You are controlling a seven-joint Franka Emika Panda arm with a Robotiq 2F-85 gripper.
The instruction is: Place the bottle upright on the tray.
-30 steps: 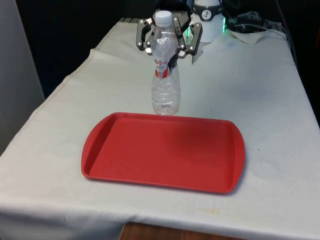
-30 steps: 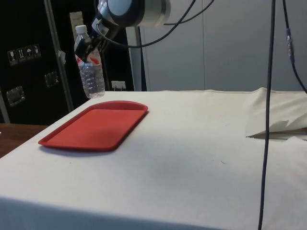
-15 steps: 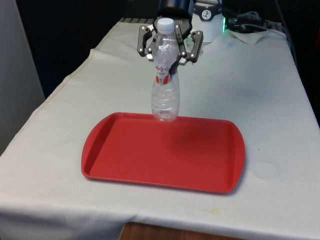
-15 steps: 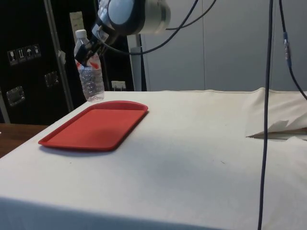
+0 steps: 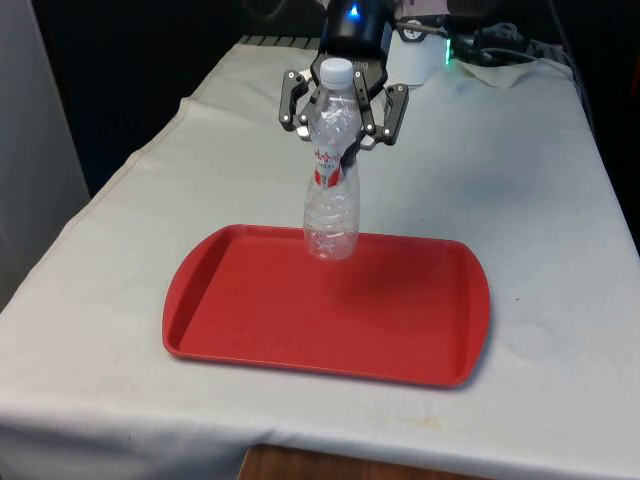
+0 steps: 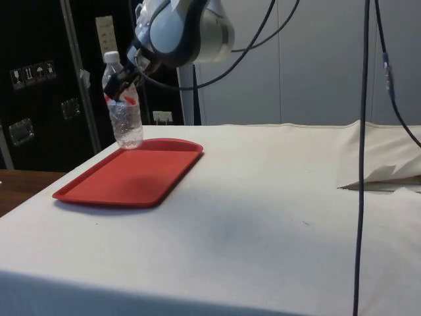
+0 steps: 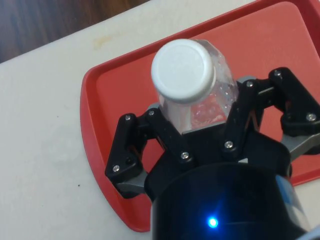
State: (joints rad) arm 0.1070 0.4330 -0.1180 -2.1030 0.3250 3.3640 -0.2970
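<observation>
Front view: clear plastic bottle [image 5: 332,190] with white cap and red label, upright, gripped at the upper body by the black gripper [image 5: 342,112], fingers clenched on either side of it. Bottle base over the far edge of the red tray [image 5: 420,330], towards the front view's left of the tray's middle; contact between base and tray surface not determinable. Tray flat on the white-clothed counter [image 5: 540,200], near its front edge. Side view: bottle [image 6: 122,105] upright, slightly tilted if at all, held just below the neck by the gripper [image 6: 120,84]; base at or just above the tray [image 6: 131,176] at its far end; cannot tell whether touching. Remainder of tray bare. Wrist view: white cap and clear shoulder of bottle [image 7: 186,75] between the gripper [image 7: 200,120] fingers, pressed against both; red tray [image 7: 120,95] beneath, counter cloth [image 7: 40,140] beside it.
</observation>
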